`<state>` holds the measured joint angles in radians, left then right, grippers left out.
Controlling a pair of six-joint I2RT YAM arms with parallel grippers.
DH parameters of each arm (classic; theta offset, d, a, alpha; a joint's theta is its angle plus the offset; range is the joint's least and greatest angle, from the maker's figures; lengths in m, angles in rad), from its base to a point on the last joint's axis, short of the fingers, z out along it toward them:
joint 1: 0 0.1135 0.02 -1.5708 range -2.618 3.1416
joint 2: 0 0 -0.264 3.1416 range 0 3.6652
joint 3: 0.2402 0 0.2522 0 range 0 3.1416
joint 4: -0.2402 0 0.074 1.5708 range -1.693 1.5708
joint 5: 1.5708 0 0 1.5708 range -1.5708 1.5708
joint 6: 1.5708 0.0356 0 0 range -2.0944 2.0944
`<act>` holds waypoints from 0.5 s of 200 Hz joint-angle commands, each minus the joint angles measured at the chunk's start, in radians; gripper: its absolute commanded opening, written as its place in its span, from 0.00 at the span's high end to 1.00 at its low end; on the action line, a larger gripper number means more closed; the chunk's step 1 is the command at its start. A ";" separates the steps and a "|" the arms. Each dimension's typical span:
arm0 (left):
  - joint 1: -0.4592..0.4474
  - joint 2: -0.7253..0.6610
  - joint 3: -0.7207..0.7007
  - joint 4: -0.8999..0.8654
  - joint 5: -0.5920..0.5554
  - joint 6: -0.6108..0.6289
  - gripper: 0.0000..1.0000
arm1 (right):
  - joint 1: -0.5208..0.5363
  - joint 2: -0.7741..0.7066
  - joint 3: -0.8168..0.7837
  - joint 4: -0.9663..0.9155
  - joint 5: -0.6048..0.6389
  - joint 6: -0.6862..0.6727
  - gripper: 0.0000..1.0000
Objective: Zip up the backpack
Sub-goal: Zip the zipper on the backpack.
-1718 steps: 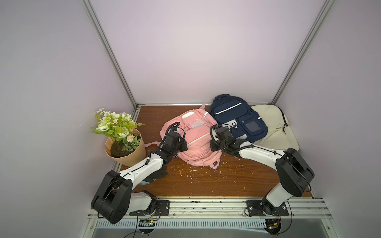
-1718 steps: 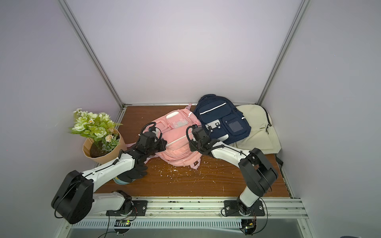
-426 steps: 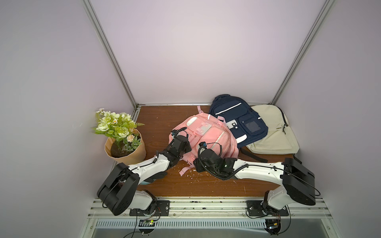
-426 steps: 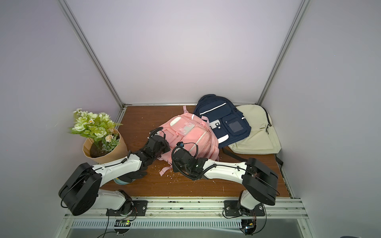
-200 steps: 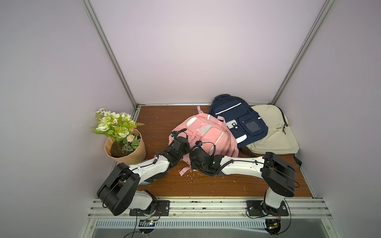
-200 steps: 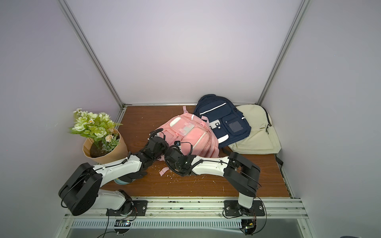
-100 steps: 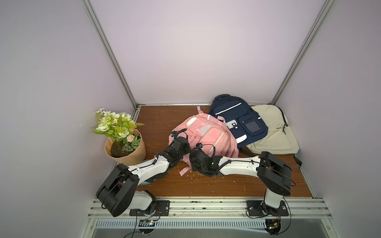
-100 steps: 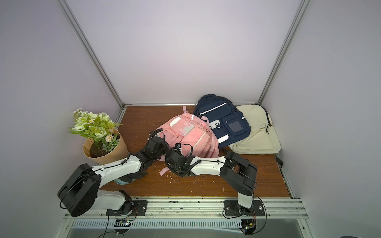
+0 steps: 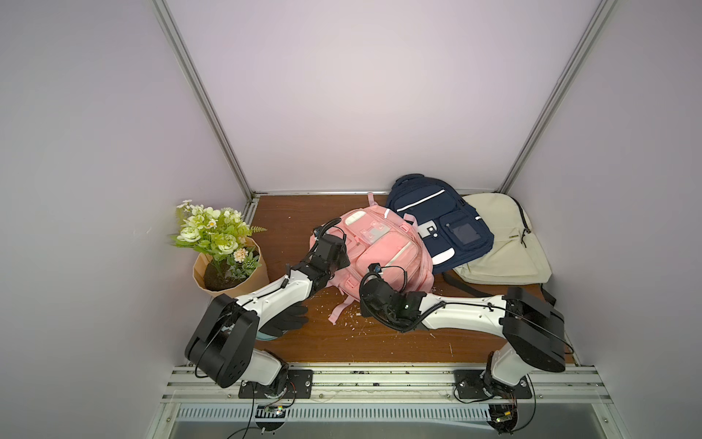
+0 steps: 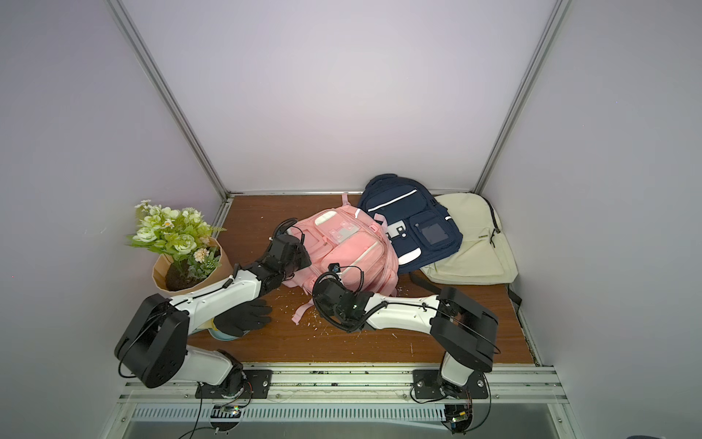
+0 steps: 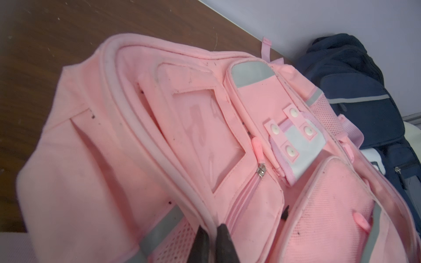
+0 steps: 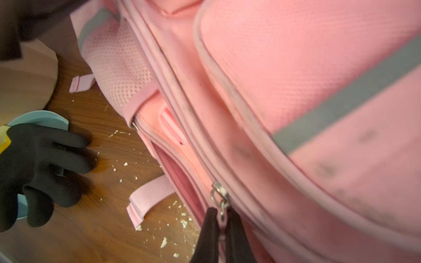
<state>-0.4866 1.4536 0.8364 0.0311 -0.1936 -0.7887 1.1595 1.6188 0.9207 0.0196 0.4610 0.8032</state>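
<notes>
The pink backpack [image 9: 383, 247] [image 10: 349, 247] lies mid-table in both top views, front up. My left gripper [image 11: 211, 230] [image 9: 342, 260] is shut on the pale piping along the backpack's left side. At the near edge, my right gripper [image 12: 221, 213] [image 9: 365, 283] is shut on the pull tab hanging from the metal zipper slider [image 12: 218, 193]. Beyond the slider the zipper gapes, showing darker pink lining [image 12: 182, 177], up to the mesh side pocket [image 12: 118, 68]. A small front-pocket zipper [image 11: 260, 170] appears in the left wrist view.
A navy backpack [image 9: 440, 224] and a cream backpack [image 9: 501, 247] lie at the back right, the navy one touching the pink one. A potted plant [image 9: 228, 273] stands left. A black glove [image 12: 41, 164] over a light blue dish [image 12: 38, 117] lies under my left arm. White crumbs litter the wood.
My right gripper has closed on the zipper pull within the last second, after its arm swung left along the backpack's near edge. The left gripper has kept its hold and moved a little toward the back.
</notes>
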 commanded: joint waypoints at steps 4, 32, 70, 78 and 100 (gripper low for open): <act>0.069 0.043 0.117 0.051 -0.066 0.097 1.00 | 0.011 -0.051 -0.051 -0.046 0.030 0.040 1.00; 0.097 0.140 0.231 -0.006 0.016 0.122 0.99 | 0.012 -0.033 -0.046 -0.006 -0.004 0.016 1.00; 0.091 0.043 0.079 0.015 0.079 0.056 0.56 | 0.010 0.034 0.042 0.083 -0.077 -0.039 1.00; 0.091 -0.005 0.023 0.017 0.090 0.036 0.47 | 0.009 0.048 0.065 0.092 -0.082 -0.050 1.00; 0.082 -0.144 -0.142 0.059 0.165 -0.014 0.40 | 0.003 0.085 0.119 0.112 -0.095 -0.081 1.00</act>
<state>-0.4038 1.4437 0.8154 0.0216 -0.1001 -0.7406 1.1584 1.6875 0.9585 0.0765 0.4065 0.7666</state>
